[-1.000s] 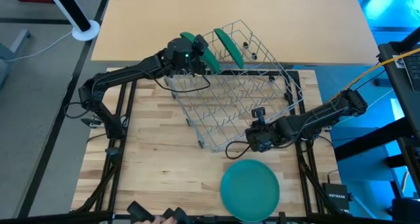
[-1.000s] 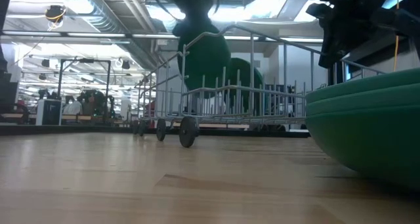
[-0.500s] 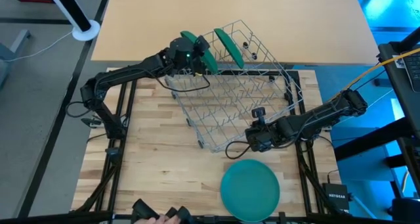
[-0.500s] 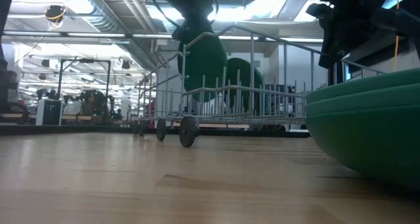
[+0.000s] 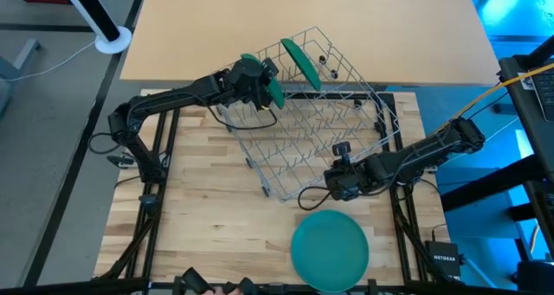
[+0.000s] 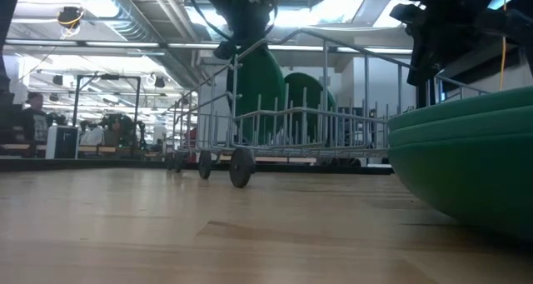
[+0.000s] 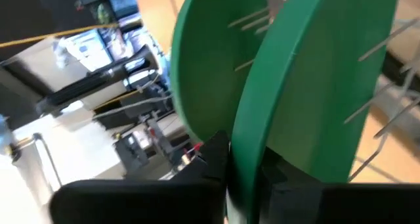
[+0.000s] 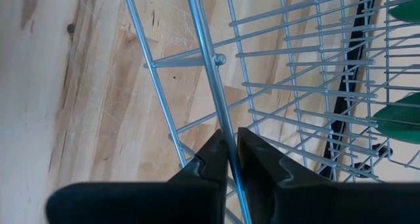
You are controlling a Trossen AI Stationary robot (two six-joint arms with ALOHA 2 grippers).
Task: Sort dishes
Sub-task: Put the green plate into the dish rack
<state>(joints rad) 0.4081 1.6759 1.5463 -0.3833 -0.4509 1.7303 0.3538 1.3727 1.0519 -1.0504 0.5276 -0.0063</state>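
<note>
My left gripper is at the far left corner of the silver wire rack, shut on a dark-green dish that stands on edge among the rack's tines. A second dish stands on edge in the rack just beyond it. A stack of dishes lies flat on the table by the near edge. My right gripper is shut on the rack's near right rim. My left gripper pinches the dish's rim between its two fingers, one on each face. The fingers come from the table's left, slanting a little downward. The dish stands nearly upright, its lower part down between the rack's tines. My right gripper pinches one thin wire of the rack's rim between its two fingertips. The fingers slant down from the table's right and lie across the wire. The rack stands on the table on its small wheels.
The rack's wire sides rise around both standing dishes. Bare wooden tabletop lies to the left of the dish stack. Dark frame rails run along the table's left and right sides.
My left gripper has sunk and tipped its fingers downward, going a little toward the rack. The dish it holds has come down between the tines and stands more upright. My right gripper and the rack have kept still.
</note>
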